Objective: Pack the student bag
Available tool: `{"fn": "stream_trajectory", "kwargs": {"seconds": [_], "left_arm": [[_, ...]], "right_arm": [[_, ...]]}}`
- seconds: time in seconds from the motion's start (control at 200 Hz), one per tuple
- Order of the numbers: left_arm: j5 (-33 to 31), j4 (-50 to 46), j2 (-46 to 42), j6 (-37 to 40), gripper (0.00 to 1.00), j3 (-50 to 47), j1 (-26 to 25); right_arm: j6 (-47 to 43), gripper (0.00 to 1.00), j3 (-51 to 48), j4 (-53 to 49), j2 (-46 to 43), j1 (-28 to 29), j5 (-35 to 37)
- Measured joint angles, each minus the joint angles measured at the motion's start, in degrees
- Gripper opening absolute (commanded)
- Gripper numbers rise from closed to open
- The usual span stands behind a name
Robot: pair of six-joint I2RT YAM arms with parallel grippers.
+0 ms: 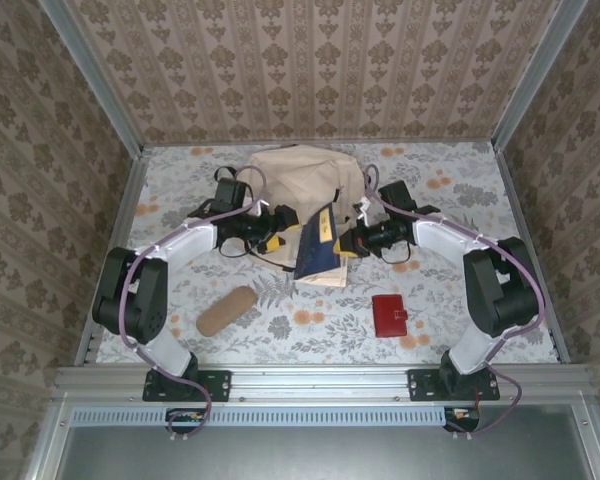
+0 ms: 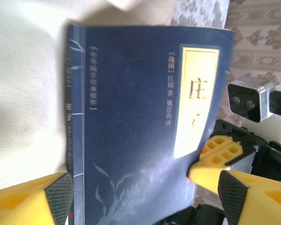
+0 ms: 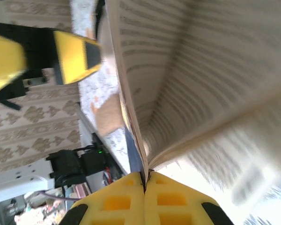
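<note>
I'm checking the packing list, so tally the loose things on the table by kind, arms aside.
Bag: 1
Book: 1
Pouch: 1
Wallet: 1
Total: 4

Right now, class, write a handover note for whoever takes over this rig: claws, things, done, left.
Left claw: open, facing the blue book.
Right claw: shut on the book's cover, pages fanning loose.
Book: held up over the front of the beige bag, not inside.
Pouch and red wallet: lying on the table, nearer the arms.
Done: book gripped.
Left: book, pouch and wallet into the bag.
</note>
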Motion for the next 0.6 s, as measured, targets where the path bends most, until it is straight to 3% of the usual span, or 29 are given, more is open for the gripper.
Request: {"fn": "stream_trajectory", "kwargs": {"seconds": [0.22,0.6], "left_arm": [[-0.46,-1.97,3.15,2.56,0.77,1.75,-4.72],[-3.19,-3.39,10.62,4.79,0.68,6.93,-7.19]], "right_arm": [[-1.36,0.00,-5.95,-4.35,-4.11,-3.41,7.19],[-1.75,0.00,-5.95,-4.48,-1.33,-3.96,8.74]]}}
